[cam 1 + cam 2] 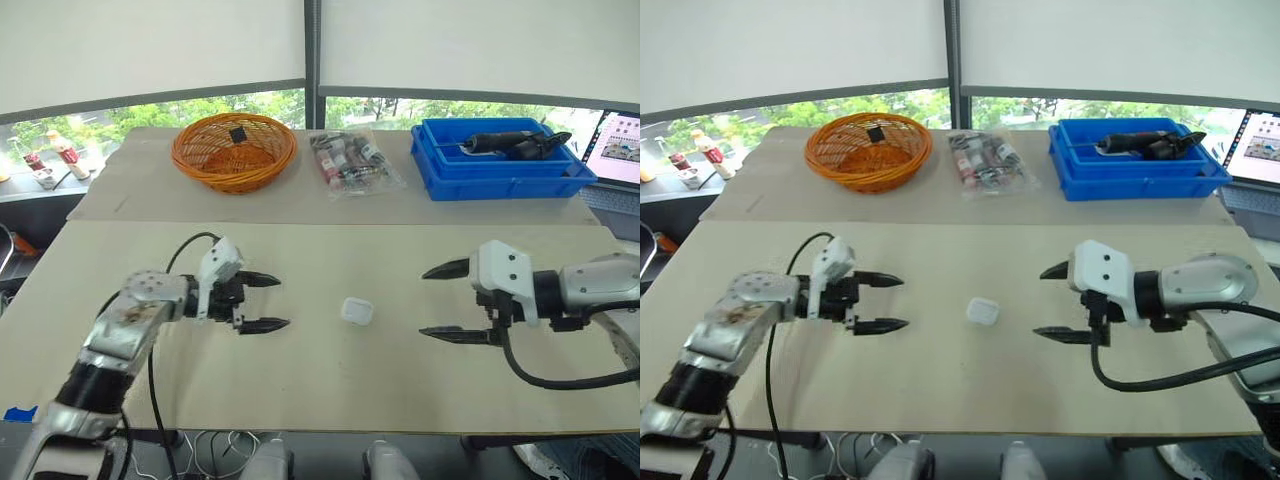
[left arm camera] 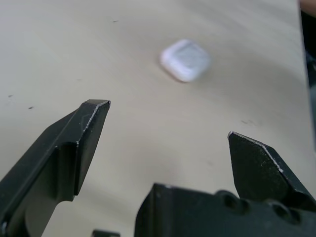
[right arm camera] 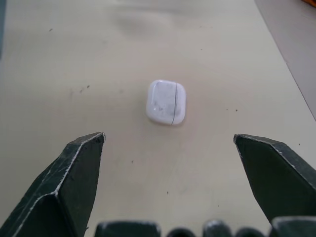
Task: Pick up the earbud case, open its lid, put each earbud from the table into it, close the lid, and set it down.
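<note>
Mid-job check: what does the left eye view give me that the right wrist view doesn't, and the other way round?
Left eye view adds the left end effector, open, left of the earbud case, plus the orange basket, a clear bag and the blue bin along the far side. Right wrist view adds the case's closed lid seam. Both share the case lying on the table and the open right end effector pointing at it, not touching.
</note>
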Available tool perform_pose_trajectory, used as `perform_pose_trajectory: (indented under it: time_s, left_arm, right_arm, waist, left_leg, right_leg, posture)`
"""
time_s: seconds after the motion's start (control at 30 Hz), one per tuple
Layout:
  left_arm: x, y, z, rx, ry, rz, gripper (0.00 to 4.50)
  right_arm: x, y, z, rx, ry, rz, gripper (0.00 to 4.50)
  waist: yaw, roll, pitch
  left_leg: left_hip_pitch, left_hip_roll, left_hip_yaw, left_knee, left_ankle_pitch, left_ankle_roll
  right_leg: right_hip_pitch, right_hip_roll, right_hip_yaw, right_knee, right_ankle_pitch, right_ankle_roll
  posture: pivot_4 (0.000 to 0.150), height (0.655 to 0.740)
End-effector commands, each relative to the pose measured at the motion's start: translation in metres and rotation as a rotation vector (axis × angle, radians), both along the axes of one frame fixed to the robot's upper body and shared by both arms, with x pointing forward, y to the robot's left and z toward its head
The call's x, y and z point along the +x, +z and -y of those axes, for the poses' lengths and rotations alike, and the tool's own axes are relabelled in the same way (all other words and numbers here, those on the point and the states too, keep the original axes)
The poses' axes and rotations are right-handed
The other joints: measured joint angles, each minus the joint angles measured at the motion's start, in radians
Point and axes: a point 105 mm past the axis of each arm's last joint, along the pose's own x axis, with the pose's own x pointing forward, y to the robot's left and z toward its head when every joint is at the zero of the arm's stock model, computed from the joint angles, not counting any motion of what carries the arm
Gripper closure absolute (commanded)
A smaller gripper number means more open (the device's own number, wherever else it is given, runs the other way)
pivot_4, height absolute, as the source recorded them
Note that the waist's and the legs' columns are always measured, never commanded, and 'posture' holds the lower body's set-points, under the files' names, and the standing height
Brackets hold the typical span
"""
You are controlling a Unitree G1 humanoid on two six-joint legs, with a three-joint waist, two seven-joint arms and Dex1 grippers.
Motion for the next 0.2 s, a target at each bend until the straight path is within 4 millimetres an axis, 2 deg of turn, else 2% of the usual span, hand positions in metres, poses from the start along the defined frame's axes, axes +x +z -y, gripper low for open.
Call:
perform_pose_trajectory:
  time_s: [0.03, 0.2]
  left_arm:
    - [-0.024, 0.021, 0.005, 0.029, -0.093, 0.121, 0.0]
    - [-0.032, 0.037, 0.013, 0.0, -0.129, 0.2, 0.0]
  right_arm:
    - [-0.005, 0.02, 0.002, -0.028, 0.084, 0.095, 0.03]
    - [-0.002, 0.026, 0.001, -0.015, 0.091, 0.112, 0.03]
  waist:
    - [0.001, 0.0, 0.0]
    - [0.005, 0.0, 0.0]
  left_leg:
    - [0.0, 0.0, 0.0, 0.0, 0.0, 0.0]
    - [0.0, 0.0, 0.001, 0.001, 0.0, 0.0]
  right_leg:
    - [0.0, 0.0, 0.0, 0.0, 0.0, 0.0]
    - [0.001, 0.0, 0.0, 0.0, 0.0, 0.0]
  posture:
    - [0.15, 0.74]
    - [0.15, 0.74]
